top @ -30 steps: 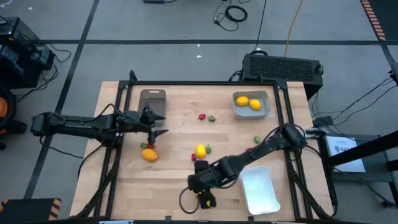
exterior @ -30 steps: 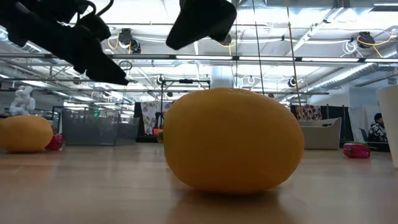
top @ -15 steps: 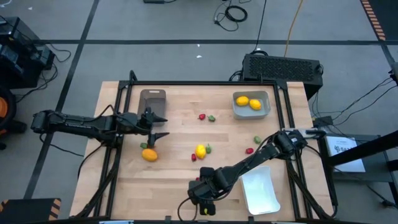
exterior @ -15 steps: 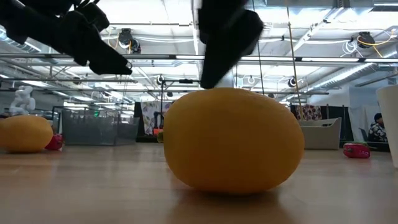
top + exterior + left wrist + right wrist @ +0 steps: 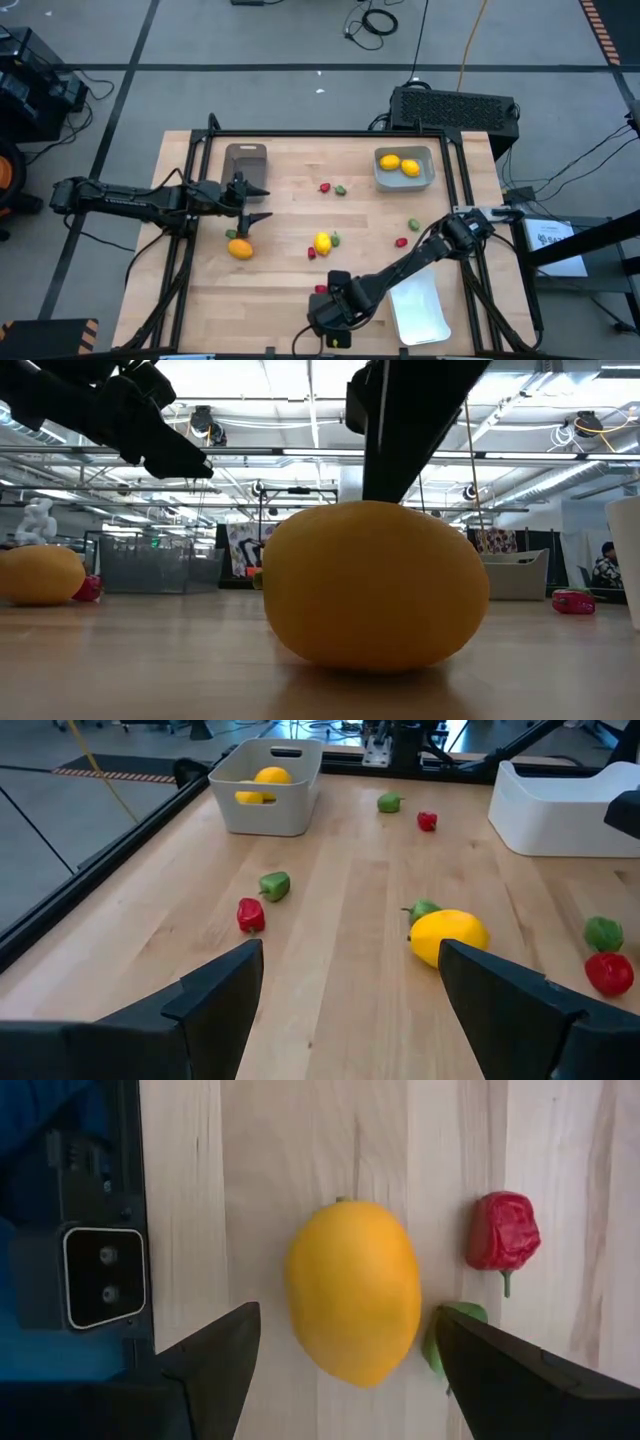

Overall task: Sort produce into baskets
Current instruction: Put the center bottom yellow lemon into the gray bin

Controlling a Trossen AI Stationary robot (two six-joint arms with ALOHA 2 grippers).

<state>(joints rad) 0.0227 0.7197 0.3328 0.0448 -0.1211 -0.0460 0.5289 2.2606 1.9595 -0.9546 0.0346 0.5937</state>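
A yellow-orange citrus lies on the table by the near edge and fills the low view. A red piece and a green piece lie beside it. My right gripper is open above the citrus, pointing down, one finger on either side and touching nothing; in the high view it hides the citrus. My left gripper is open and empty at the left, above an orange citrus. The grey-blue basket holds two yellow citrus. The brown-grey basket and the white basket hold nothing that shows.
A yellow citrus with a green piece lies mid-table. A red piece and a green piece lie farther back; a green piece and a red piece lie at the right. The low camera sits at the near edge.
My right gripper has gone toward the table's near edge and come down over the yellow-orange citrus, staying open. My left gripper has risen a little. The citrus has kept still.
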